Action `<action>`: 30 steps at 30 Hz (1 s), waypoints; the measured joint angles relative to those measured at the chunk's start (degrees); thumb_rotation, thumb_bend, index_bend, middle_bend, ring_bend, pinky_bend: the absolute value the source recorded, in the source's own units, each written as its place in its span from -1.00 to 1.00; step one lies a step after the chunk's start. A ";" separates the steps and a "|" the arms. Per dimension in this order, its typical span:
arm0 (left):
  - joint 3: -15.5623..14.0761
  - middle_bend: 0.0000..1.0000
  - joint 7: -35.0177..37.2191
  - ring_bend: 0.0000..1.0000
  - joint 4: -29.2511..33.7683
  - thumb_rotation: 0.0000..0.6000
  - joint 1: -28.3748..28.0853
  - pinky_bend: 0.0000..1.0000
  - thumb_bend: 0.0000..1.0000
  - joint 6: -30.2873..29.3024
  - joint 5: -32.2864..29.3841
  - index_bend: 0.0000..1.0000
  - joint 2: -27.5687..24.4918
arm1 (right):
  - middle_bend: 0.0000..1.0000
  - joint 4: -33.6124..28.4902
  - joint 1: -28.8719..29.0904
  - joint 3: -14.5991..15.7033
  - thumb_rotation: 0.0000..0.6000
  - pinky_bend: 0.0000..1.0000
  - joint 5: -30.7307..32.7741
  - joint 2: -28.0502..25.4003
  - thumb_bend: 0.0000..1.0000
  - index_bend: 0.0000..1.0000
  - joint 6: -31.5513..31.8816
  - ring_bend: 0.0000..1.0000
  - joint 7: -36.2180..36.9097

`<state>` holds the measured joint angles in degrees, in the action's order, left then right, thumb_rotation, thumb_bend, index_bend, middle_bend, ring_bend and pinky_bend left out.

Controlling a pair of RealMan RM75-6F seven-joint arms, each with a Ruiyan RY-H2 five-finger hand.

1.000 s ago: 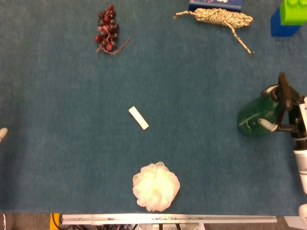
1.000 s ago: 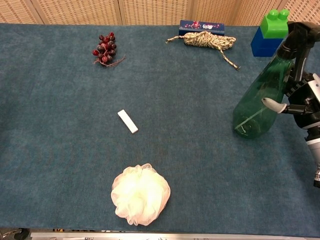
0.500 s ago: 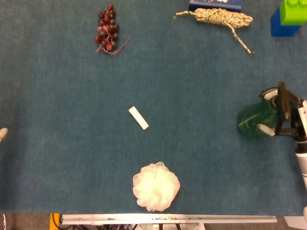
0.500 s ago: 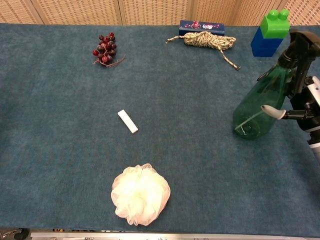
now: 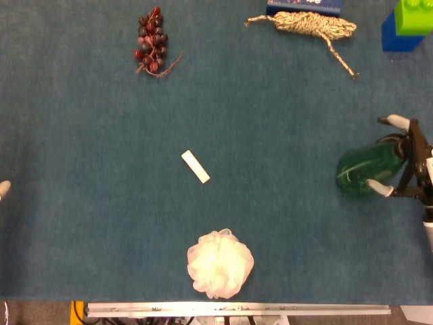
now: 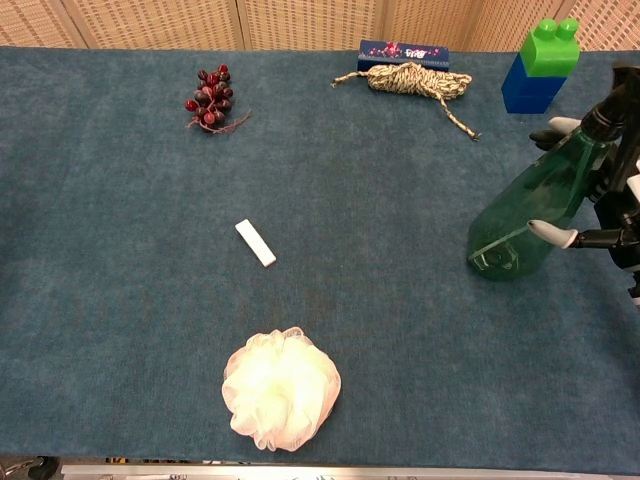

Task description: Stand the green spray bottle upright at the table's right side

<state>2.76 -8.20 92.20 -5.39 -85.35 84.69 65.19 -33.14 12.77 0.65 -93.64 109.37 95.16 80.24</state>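
The right hand has its fingers loosely around the green spray bottle, steadying it upright on the bench.

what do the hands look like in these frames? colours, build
Right hand: black, skeletal linkage-style fingers with pale whitish fingertips, and a white segment at the wrist toward the frame edge. No cables or markings are legible. Left hand: only a pale tip shows at the head view's left edge; the rest is out of frame.
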 measured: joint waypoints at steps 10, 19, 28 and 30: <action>0.01 -1.00 0.00 -1.00 0.03 1.00 -0.02 -1.00 -1.00 0.01 0.00 -1.00 -0.02 | -0.73 -2.35 -0.59 0.41 1.00 -0.42 -0.42 -1.79 -1.00 -0.89 0.94 -0.82 -1.84; 0.01 -1.00 -0.01 -1.00 0.02 1.00 -0.02 -1.00 -1.00 0.02 0.00 -1.00 -0.01 | -0.77 -6.21 -1.86 1.33 1.00 -0.46 -1.22 -4.29 -1.00 -0.94 2.60 -0.86 -3.65; 0.01 -1.00 -0.01 -1.00 0.01 1.00 -0.02 -1.00 -1.00 0.02 0.00 -1.00 -0.01 | -0.77 -13.96 -3.88 2.09 1.00 -0.47 -2.09 -9.50 -1.00 -0.94 5.58 -0.87 -9.48; 0.01 -1.00 -0.01 -1.00 0.01 1.00 -0.02 -1.00 -1.00 0.02 -0.01 -1.00 -0.01 | -0.77 -16.49 -4.60 2.27 1.00 -0.47 -2.21 -11.36 -1.00 -0.94 6.38 -0.87 -11.46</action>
<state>2.78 -8.21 92.21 -5.41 -85.33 84.68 65.19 -49.64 8.17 2.92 -95.86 98.01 101.54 68.79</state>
